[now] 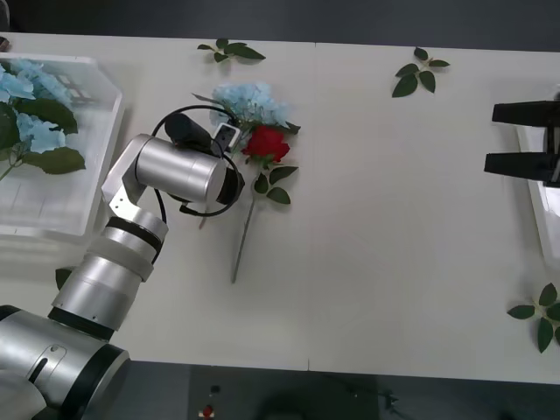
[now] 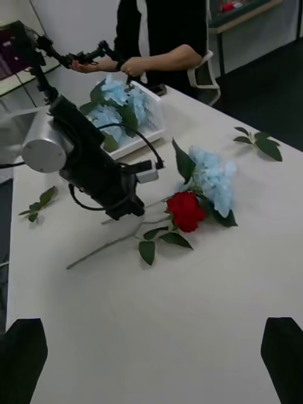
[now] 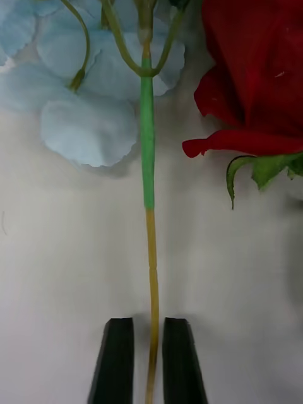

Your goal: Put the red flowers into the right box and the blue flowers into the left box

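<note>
The left gripper [image 3: 149, 363] is down on the tabletop [image 1: 394, 227] near its middle, its black fingers [image 3: 115, 360] drawn in close on either side of the thin stem [image 3: 151, 278] of a blue hydrangea-like flower [image 1: 251, 103]. The jaws look all but shut on that stem, though whether they already pinch it firmly is hard to say. A red rose [image 1: 266, 143] lies just beside the blue head, its bloom touching or nearly touching the pale petals, its long stem trailing toward the robot.

The right gripper [image 1: 525, 138] hovers at the right edge of the tabletop beside the right box [image 1: 535, 188], its fingers spread wide and holding nothing.

As for progress, the left box [image 1: 61, 210] already holds several blue flowers [image 1: 31, 105] with their broad leaves. What lies in the right box cannot be made out. On the open tabletop one blue flower and one red rose seem to remain, so the sorting appears close to done: this blue flower is to go to the left box, and the rose to the right. Loose leaf sprigs [image 1: 418, 74] lie scattered about.
</note>
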Tool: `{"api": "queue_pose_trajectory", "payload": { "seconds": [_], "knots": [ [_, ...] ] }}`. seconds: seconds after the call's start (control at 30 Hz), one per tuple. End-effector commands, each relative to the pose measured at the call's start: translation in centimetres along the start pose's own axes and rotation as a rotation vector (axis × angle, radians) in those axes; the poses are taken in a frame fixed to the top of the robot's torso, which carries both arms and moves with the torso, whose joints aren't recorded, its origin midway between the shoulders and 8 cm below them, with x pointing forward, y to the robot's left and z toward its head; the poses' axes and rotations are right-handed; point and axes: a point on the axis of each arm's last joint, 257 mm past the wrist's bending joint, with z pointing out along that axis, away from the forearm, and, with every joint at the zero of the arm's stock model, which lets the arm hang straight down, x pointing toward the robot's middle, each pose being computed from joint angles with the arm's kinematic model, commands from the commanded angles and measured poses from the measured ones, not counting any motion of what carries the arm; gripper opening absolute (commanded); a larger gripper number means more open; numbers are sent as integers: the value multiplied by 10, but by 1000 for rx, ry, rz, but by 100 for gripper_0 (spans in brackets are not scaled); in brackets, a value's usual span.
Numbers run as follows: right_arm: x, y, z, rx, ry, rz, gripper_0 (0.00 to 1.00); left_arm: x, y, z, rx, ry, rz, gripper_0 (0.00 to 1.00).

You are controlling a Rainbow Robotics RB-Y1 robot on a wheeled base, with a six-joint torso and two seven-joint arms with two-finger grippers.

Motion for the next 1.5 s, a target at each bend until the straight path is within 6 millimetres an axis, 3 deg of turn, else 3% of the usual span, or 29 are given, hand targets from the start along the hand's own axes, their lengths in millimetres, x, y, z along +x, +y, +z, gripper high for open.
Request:
{"api": "queue_pose_trajectory", "payload": {
  "seconds": [0.03, 0.27, 0.57, 0.93, 0.97, 1.0, 1.03, 1.07, 1.17, 1.5],
  "knots": [
    [-16, 28, 18, -56, -79, -19, 100, 6, 7, 1, -17, -3, 20, 0],
    [-8, 55, 45, -122, -87, -6, 100, 18, 13, -9, 36, -26, -12, 0],
    [-3, 64, 83, -144, -86, 18, 100, 44, 28, -66, 109, -29, -35, 0],
    [3, 59, 87, -125, -64, 11, 100, 91, 36, -94, 93, -79, -3, 0],
    [2, 59, 87, -125, -63, 9, 100, 94, 37, -94, 91, -86, -6, 16],
    [3, 59, 87, -124, -63, 10, 100, 93, 37, -94, 88, -97, -6, 55],
    [2, 59, 87, -125, -63, 9, 100, 92, 38, -94, 87, -104, -5, 75],
    [3, 59, 87, -125, -61, 10, 100, 91, 38, -94, 88, -105, -6, 84],
    [4, 60, 87, -126, -59, 10, 100, 83, 37, -95, 90, -119, -3, 95],
    [6, 60, 87, -127, -55, 14, 100, 39, 49, -92, 77, -133, -24, 95]
  ]
}}
